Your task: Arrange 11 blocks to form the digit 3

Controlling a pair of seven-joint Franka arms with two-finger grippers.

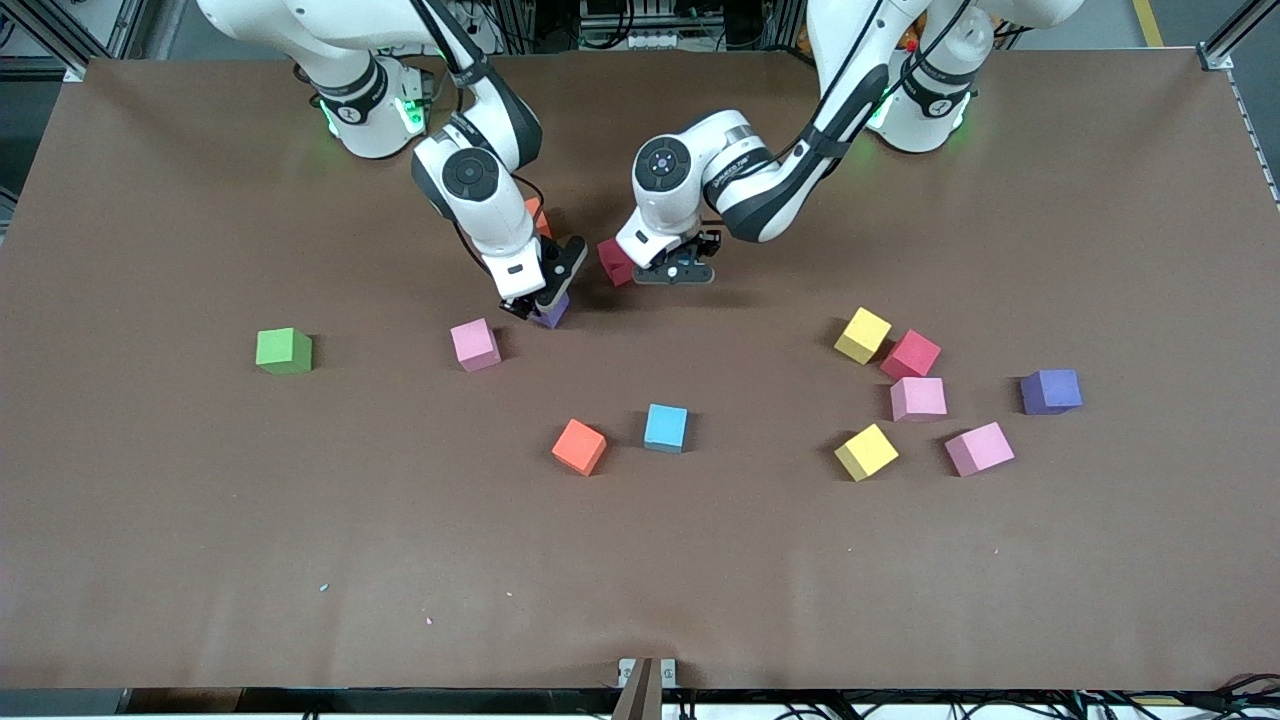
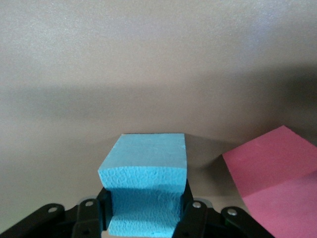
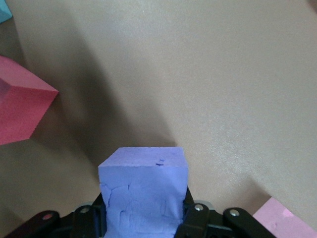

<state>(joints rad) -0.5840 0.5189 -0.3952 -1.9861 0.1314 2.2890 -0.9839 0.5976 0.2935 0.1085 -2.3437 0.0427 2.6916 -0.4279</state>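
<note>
Left wrist view: blue block (image 2: 146, 171), grainy foam.

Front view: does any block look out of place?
Yes: the green cube sits alone toward the right arm's end of the table, the only block of that colour. Otherwise, blocks lie scattered and variously turned.

We see a robotics lab. Two white arms (image 1: 470, 180) rise from round bases with green status lights at the top edge of a wide counter (image 1: 640, 560) covered in plain brown matting. Aluminium frame posts (image 1: 1225, 45) stand at the counter's corners, and bundled black cables (image 1: 900, 705) run along its lower edge and among the equipment past the bases. Scattered foam cubes (image 1: 665, 427) in bright colours lie on the matting, with bare grey floor around it.
</note>
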